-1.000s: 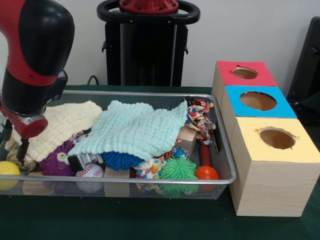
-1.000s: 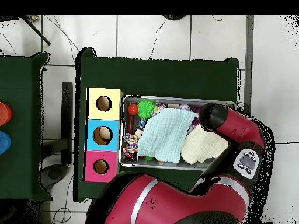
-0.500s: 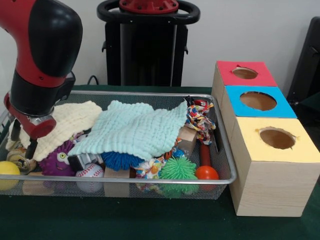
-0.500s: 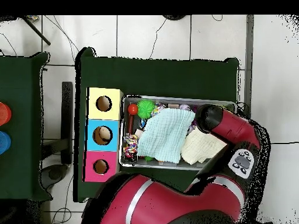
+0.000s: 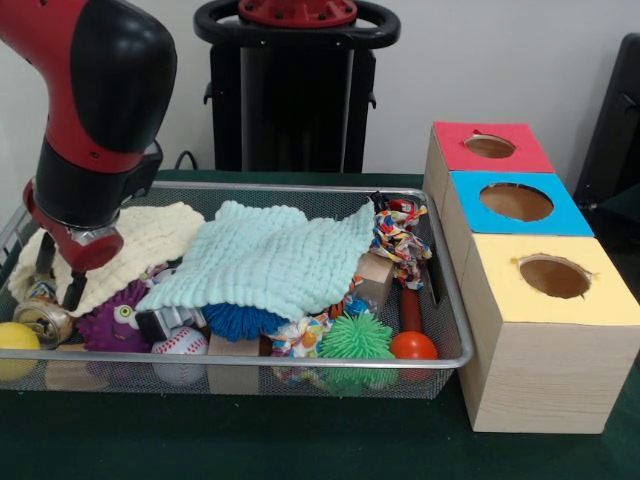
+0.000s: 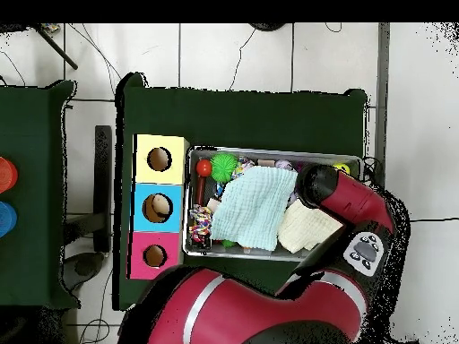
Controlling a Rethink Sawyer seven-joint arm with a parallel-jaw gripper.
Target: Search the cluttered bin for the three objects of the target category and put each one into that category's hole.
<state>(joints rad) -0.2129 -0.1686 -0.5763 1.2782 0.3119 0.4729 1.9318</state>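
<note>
My gripper (image 5: 58,278) hangs open over the left end of the wire mesh bin (image 5: 300,187), its two dark fingers apart with nothing between them. Just below its tips lies a metal can (image 5: 40,320), with a yellow ball (image 5: 14,338) and a purple furry toy (image 5: 113,325) beside it. A mint cloth (image 5: 270,255) and a cream cloth (image 5: 145,238) cover much of the clutter. In the overhead view the red arm (image 6: 345,197) hides the gripper and the bin's right end (image 6: 351,159). The red box (image 5: 490,148), blue box (image 5: 515,202) and yellow box (image 5: 553,277) each have a round hole.
Along the bin's front lie a baseball (image 5: 180,350), a blue spiky ball (image 5: 240,320), a green spiky ball (image 5: 355,338) and a red ball (image 5: 413,346). A rope toy (image 5: 400,240) and a wooden block (image 5: 375,275) sit at the right end.
The arm has shifted right and slightly up in the front view, toward the cream cloth. The metal can below the gripper now shows more. The bin's contents have not moved.
</note>
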